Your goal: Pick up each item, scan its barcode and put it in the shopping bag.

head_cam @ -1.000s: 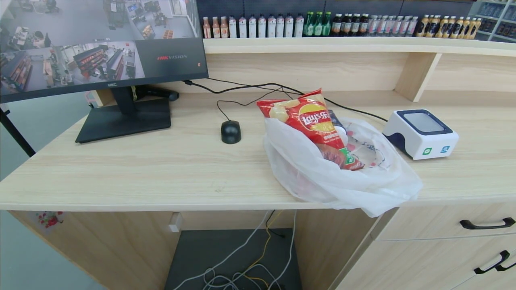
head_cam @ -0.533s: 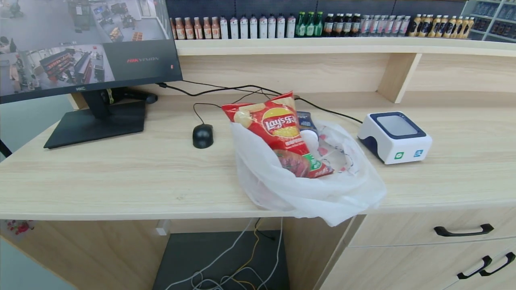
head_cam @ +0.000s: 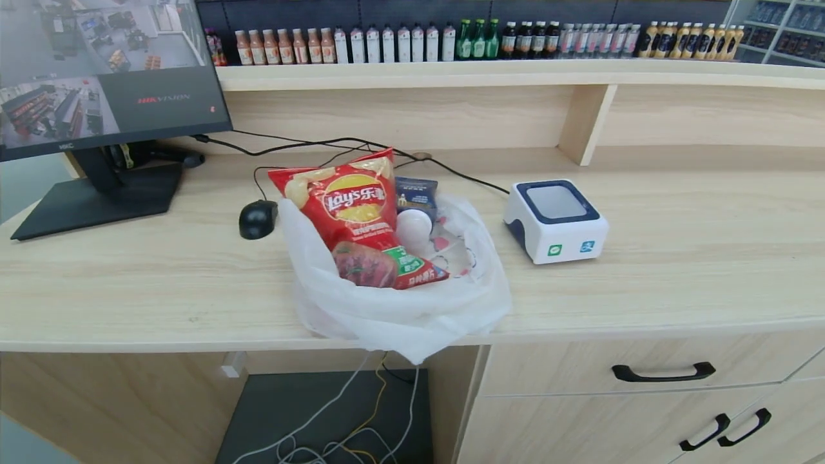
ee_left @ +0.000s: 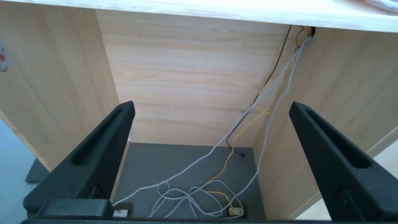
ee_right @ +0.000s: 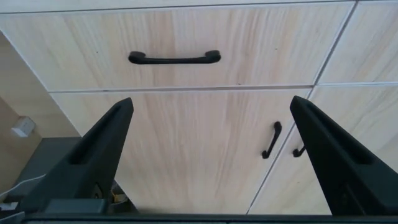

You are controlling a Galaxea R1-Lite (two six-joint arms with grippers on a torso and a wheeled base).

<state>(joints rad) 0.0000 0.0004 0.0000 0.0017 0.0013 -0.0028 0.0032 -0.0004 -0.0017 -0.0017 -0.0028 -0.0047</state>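
While the left jaws gape empty before the cables (ee_left: 186,198) and the right jaws gape empty before a drawer handle (ee_right: 174,58), the shopping bag (head_cam: 387,316) sits on the worktop (head_cam: 677,283) above both, holding the chip bag (head_cam: 358,206).

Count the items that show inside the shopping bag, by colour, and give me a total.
Red chips bag: 1
Dark blue packet: 1
White round item: 1
Total: 3 visible in the shopping bag; more may lie hidden beneath them.
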